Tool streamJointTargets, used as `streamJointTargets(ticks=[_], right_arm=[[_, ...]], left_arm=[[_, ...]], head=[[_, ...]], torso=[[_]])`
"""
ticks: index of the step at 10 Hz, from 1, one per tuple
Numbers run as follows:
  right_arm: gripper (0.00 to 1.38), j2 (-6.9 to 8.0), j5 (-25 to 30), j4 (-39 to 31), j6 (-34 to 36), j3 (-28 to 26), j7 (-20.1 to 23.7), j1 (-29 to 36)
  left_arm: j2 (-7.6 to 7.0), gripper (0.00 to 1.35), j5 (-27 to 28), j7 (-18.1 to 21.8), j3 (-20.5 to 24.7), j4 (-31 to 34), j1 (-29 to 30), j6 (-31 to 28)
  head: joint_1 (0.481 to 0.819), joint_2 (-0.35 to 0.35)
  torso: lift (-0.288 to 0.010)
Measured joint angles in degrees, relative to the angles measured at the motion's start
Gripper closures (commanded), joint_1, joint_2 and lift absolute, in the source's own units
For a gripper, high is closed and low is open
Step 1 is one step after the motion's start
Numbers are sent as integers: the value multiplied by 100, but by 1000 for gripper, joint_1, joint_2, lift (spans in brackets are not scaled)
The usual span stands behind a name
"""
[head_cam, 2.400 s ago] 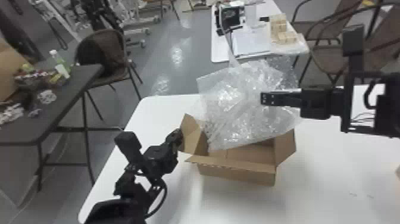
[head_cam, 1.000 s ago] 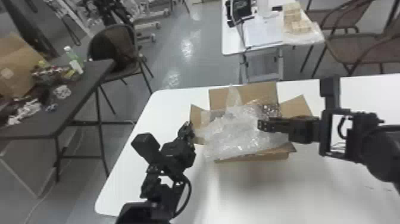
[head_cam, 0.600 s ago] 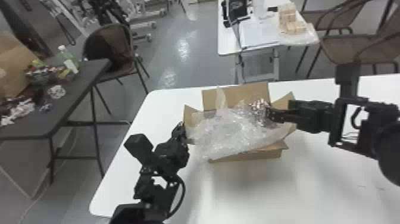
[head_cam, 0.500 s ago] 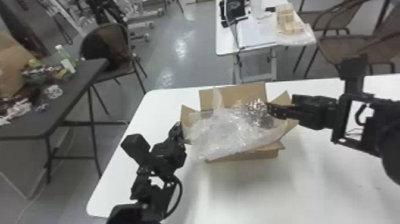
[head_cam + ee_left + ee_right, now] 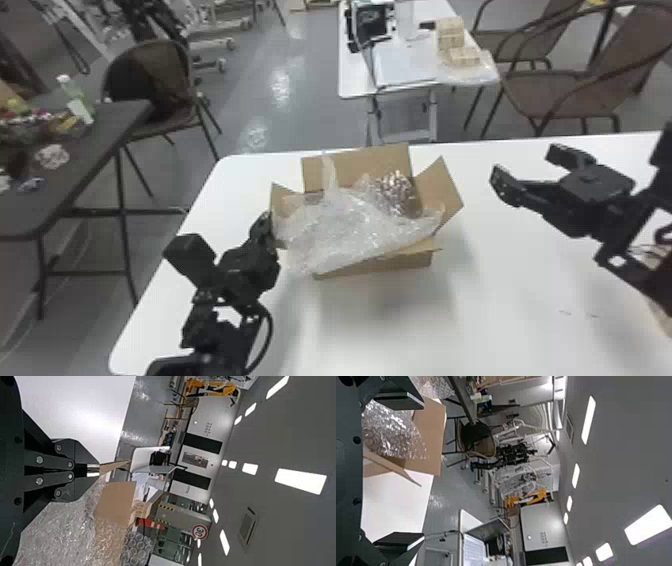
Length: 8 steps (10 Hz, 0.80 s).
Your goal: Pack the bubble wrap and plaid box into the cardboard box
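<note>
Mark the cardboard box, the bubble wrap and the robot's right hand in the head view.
Cardboard box (image 5: 444, 192): head view, on its right side flap.
Bubble wrap (image 5: 340, 230): head view, middle of the sheet.
Right hand (image 5: 524, 162): head view, midway between its open fingertips.

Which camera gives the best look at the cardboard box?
Head view: it takes in the cardboard box with flaps spread and some front wall, though bubble wrap hides much of the opening. Left wrist view: flaps by the left gripper. Right wrist view: flaps beside some bubble wrap.
</note>
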<state>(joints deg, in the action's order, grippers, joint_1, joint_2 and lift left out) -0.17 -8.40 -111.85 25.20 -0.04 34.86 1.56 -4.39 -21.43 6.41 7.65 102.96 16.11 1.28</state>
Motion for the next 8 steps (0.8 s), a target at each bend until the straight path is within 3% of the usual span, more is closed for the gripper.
streamJointTargets(ticks=[4,8], right_arm=[[137,0,322,-758,-930,-859,-304,1600],[137,0,461,-1156,-1161,-1650,-318,2651]], left_arm=[[15,1205,-68,0,123,12,167,83],[41,1205,-148,0,265,14,322,178]], head=[[695,143],[695,82]], torso=[[-120],[-120]])
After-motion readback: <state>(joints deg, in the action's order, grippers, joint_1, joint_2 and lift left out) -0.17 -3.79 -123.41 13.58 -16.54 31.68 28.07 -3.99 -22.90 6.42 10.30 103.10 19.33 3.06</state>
